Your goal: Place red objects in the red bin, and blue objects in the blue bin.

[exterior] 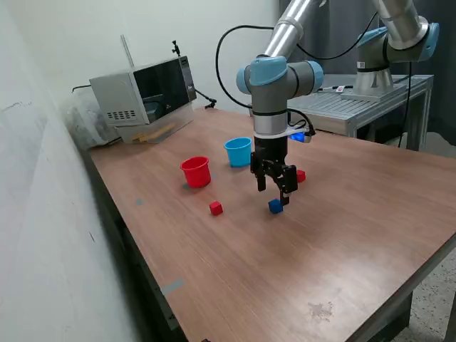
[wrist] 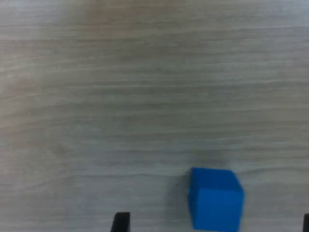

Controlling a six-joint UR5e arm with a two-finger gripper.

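Blue cube (exterior: 275,206) sits on tabletop (exterior: 342,235), below the released, empty end effector (exterior: 274,188). Red cup (exterior: 195,172) and blue cup (exterior: 238,152) stand upright nearby, insides not visible. Red cubes (exterior: 216,208) (exterior: 301,176) lie outside them.

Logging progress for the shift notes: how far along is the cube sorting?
Nothing visibly sorted yet, though the cups' insides are hidden. The open end effector hovers over a blue cube on the table, not gripping it. Two red cubes also remain out, away from the red cup and blue cup.
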